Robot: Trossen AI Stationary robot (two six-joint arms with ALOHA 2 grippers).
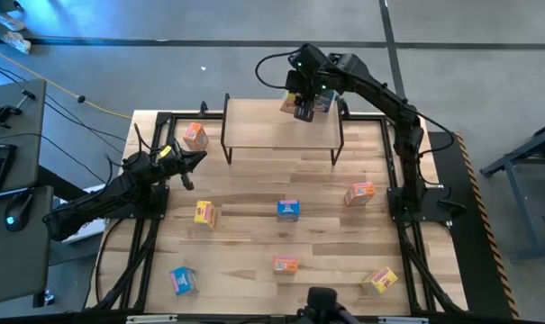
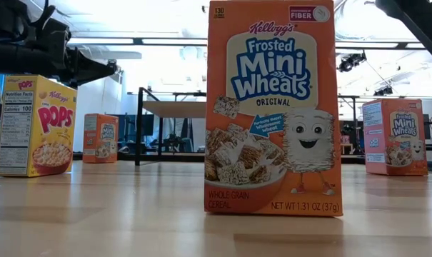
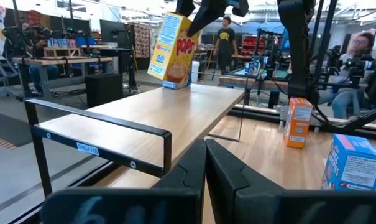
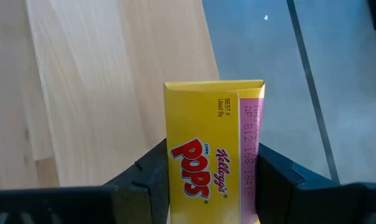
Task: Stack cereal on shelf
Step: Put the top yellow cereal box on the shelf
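The shelf (image 1: 281,126) stands at the table's far middle on black legs; it also shows in the left wrist view (image 3: 156,106). My right gripper (image 1: 304,106) is above its far right part, shut on a yellow Pops cereal box (image 3: 173,50). A blue box (image 1: 324,101) is right beside it on the shelf. Several more orange, yellow and blue boxes stand on the table, among them an orange one (image 1: 195,135) left of the shelf and a blue one (image 1: 288,210) in the middle. My left gripper (image 1: 195,160) waits shut at the table's left. My right gripper pinches the yellow box between its two fingers (image 4: 151,180), one on each of two opposite faces (image 4: 175,168). The fingers slant down from above. The box is tilted over the shelf's far end, its lower end (image 3: 174,82) close to the top; whether it touches I cannot tell.
Boxes stand scattered on the table: yellow (image 1: 205,214), orange, orange (image 1: 360,193), orange (image 1: 285,264), blue (image 1: 183,280), blue, yellow (image 1: 380,280). The near orange box (image 2: 273,107) fills the low view. Most of the shelf's top is bare wood. People show in the room beyond.
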